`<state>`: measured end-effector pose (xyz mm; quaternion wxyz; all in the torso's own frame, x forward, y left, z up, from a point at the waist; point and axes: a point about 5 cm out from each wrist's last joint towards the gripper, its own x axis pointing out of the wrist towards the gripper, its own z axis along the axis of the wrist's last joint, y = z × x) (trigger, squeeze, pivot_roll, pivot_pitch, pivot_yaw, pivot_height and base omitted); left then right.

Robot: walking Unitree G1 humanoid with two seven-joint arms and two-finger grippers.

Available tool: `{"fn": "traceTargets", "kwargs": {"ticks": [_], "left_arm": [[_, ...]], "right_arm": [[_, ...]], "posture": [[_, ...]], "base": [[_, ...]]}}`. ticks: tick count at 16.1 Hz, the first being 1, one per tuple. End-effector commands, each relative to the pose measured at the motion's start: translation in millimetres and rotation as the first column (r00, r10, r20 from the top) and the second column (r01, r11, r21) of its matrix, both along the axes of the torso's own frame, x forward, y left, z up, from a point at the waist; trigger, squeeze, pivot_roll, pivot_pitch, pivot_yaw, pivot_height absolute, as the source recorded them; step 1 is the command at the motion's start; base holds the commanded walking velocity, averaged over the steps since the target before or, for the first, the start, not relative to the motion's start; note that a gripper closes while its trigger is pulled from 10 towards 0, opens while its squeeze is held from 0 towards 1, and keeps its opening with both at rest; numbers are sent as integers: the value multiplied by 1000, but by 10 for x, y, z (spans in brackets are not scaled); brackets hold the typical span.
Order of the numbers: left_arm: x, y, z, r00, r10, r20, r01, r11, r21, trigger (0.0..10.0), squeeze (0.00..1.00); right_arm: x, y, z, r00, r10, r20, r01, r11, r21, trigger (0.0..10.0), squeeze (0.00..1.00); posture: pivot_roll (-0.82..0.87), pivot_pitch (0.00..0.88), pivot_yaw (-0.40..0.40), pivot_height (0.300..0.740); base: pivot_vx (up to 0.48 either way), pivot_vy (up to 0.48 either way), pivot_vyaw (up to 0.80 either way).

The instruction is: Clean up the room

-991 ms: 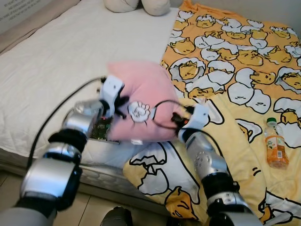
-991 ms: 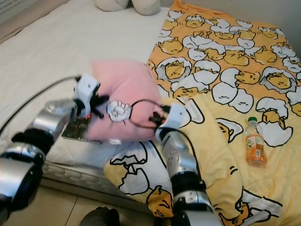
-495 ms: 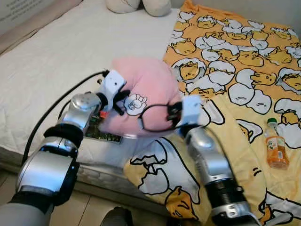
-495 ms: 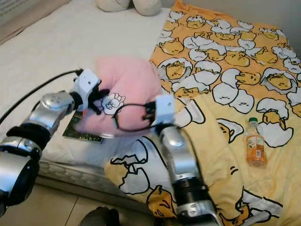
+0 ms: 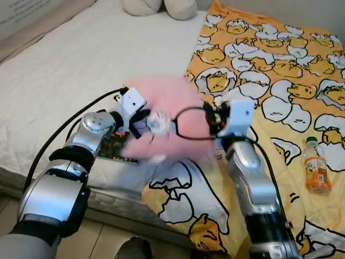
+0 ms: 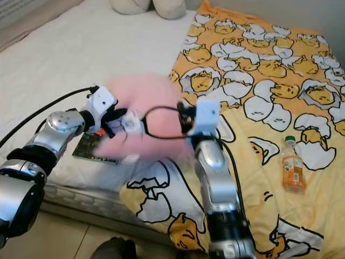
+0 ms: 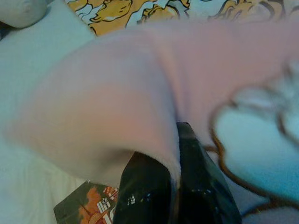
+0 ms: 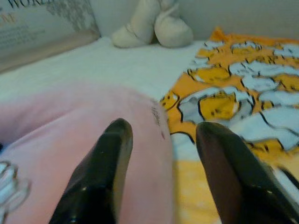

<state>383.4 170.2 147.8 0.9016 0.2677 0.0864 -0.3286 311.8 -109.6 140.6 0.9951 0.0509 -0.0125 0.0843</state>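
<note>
A pink pillow with a white hand patch hangs blurred just above the bed's front part. My left gripper is shut on the pillow's left edge; in the left wrist view its black fingers pinch the pink fabric. At the pillow's right side my right gripper is raised. The right wrist view shows that gripper open, fingers wide apart, with the pillow lying under and beside them.
A green booklet lies on the white mattress under the pillow. A yellow egg-print blanket covers the bed's right half, with an orange drink bottle on it. Plush toys sit at the head. The bed's edge is near my feet.
My right gripper has let go of the pillow and risen up. The pillow, still pinched by the left gripper, is now blurred with motion.
</note>
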Motion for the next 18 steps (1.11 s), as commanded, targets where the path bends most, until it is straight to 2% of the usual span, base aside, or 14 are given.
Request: {"fn": "traceTargets", "kwargs": {"ticks": [1,3,5,6,7,8,9,10,11,12,14,15,16,18], "left_arm": [[7,32,75,999,-32,39,31,999,24,0,0],[-3,69,95,997,-56,45,53,997,48,0,0],[-2,117,146,996,-75,56,72,996,62,0,0],[6,134,170,996,-68,65,64,996,61,0,0],[14,149,197,995,-62,79,56,996,67,0,0],[20,164,220,994,-56,90,51,997,64,0,0],[9,175,204,995,-51,86,49,998,36,0,0],[1,175,178,996,-43,77,43,999,14,0,0],[-25,172,85,999,-9,50,12,999,-51,0,0],[-31,170,54,999,5,39,-2,997,-72,10000,0],[-115,115,-128,1000,3,-20,-7,980,-201,10000,0],[-141,86,-181,1000,-6,-29,0,977,-215,10000,0],[-148,77,-192,1000,-9,-29,3,976,-218,10000,0],[-236,-19,-345,996,-49,-69,27,958,-284,10000,0]], "right_arm": [[-89,-66,9,1000,-10,-3,10,1000,6,10000,1000],[-186,-83,49,1000,8,19,-8,1000,2,10000,1000],[-170,-121,-25,1000,4,-22,-4,1000,-10,10000,1000],[-135,-157,-117,997,-5,-81,7,999,31,10000,1000],[-87,-198,-237,988,-2,-152,15,996,88,10000,0],[-47,-217,-357,973,27,-231,14,984,176,10000,0],[3,-142,-488,942,134,-306,-38,952,302,10000,0],[28,-89,-540,924,195,-330,-60,924,377,10000,0],[86,12,-633,893,281,-352,-99,885,455,10000,0],[100,39,-654,885,302,-354,-108,873,475,10000,0],[187,241,-696,861,379,-340,-205,869,450,10000,0],[206,322,-678,845,420,-332,-235,849,474,10000,0],[212,336,-676,840,428,-333,-240,844,479,10000,0],[292,335,-723,850,376,-369,-174,862,477,10000,0]], "posture": [[-10,0,-27,740],[-14,0,-26,740],[-25,0,-25,740],[-25,0,-22,740],[-24,0,-19,740],[-23,0,-15,740],[-25,0,-8,740],[-23,0,-4,740],[-21,0,-3,740],[-12,0,-3,740],[16,0,-19,740],[26,0,-30,740],[26,0,-30,740],[58,7,-56,740]], "base": [[0,0,0],[0,0,0],[0,0,0],[0,0,0],[0,0,0],[0,0,0],[0,0,0],[0,0,0],[0,0,0],[0,0,0],[0,0,0],[0,0,0],[0,0,0],[0,0,0]]}}
